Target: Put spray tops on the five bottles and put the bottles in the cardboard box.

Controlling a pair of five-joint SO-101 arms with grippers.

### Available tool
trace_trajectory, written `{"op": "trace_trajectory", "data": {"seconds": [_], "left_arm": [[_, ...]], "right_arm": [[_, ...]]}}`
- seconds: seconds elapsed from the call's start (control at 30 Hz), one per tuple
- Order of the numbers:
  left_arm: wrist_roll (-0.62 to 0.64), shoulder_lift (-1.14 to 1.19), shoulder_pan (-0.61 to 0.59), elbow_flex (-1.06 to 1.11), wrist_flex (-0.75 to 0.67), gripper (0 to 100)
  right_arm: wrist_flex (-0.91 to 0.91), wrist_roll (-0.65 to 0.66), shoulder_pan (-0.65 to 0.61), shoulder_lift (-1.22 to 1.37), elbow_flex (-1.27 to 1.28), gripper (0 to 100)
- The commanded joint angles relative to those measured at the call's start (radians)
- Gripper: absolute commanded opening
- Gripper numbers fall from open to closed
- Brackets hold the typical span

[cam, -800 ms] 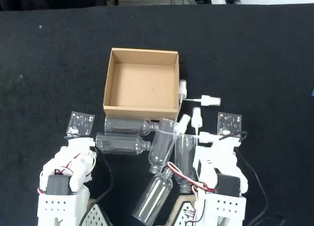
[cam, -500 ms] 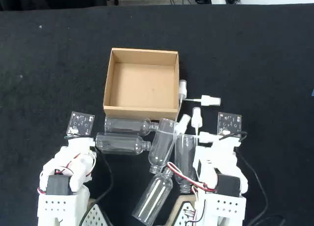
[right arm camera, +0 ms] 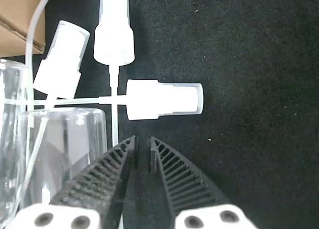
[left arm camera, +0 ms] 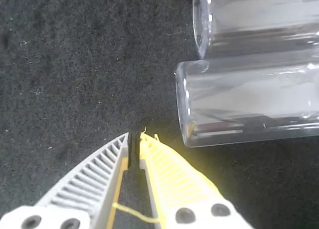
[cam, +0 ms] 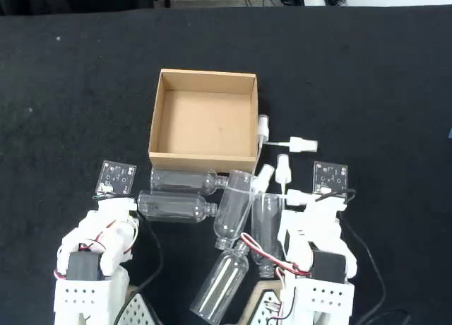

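Note:
Several clear capless bottles lie on the black table in front of the cardboard box (cam: 205,120): two side by side (cam: 182,180) (cam: 175,206), one tilted (cam: 235,201), one lengthwise (cam: 265,229) and one near the front edge (cam: 220,282). Several white spray tops (cam: 300,145) (cam: 282,168) lie right of the box. My left gripper (left arm camera: 134,139) is shut and holds nothing, just short of the nearer bottle's base (left arm camera: 249,109). My right gripper (right arm camera: 142,142) is shut with nothing in it, its tips just short of a spray top (right arm camera: 164,99) lying crosswise.
The open box has nothing inside. Both arms (cam: 99,240) (cam: 314,244) sit folded at the table's front edge, either side of the bottles. Thin dip tubes of the spray tops cross each other beside a bottle (right arm camera: 60,149). Bare black table lies left, right and behind the box.

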Motion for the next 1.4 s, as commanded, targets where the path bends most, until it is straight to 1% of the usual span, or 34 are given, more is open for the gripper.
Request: {"op": "trace_trajectory", "data": {"seconds": [0.0, 0.9, 0.97, 1.03, 1.1, 1.2, 1.27, 1.3, 1.37], "left_arm": [[0.002, 0.0, 0.01, 0.022, 0.005, 3], [0.002, -0.003, 0.018, 0.022, 0.003, 3], [-0.006, -0.003, 0.001, 0.022, 0.003, 3], [-0.008, -0.003, -0.048, 0.022, -0.017, 3], [-0.035, -0.005, -0.119, 0.022, -0.091, 3], [-0.187, -0.005, -0.266, 0.022, -0.175, 3], [-0.282, -0.005, -0.328, -0.002, -0.216, 3], [-0.311, -0.005, -0.344, -0.035, -0.222, 3], [-0.31, -0.005, -0.352, -0.108, -0.176, 5]], "right_arm": [[0.008, 0.008, -0.014, -0.097, -0.008, 1.5], [0.008, 0.008, -0.017, -0.097, -0.008, 1.5], [0.008, 0.008, -0.017, -0.097, -0.008, 1.5], [0.008, 0.008, -0.017, -0.097, -0.008, 1.5], [0.008, 0.008, -0.017, -0.097, -0.008, 1.5], [0.008, 0.008, -0.017, -0.097, -0.008, 1.5], [0.008, 0.008, -0.017, -0.097, -0.008, 1.5], [0.008, 0.008, -0.017, -0.097, -0.008, 1.5], [0.008, 0.005, -0.017, -0.097, -0.008, 1.5]]}}
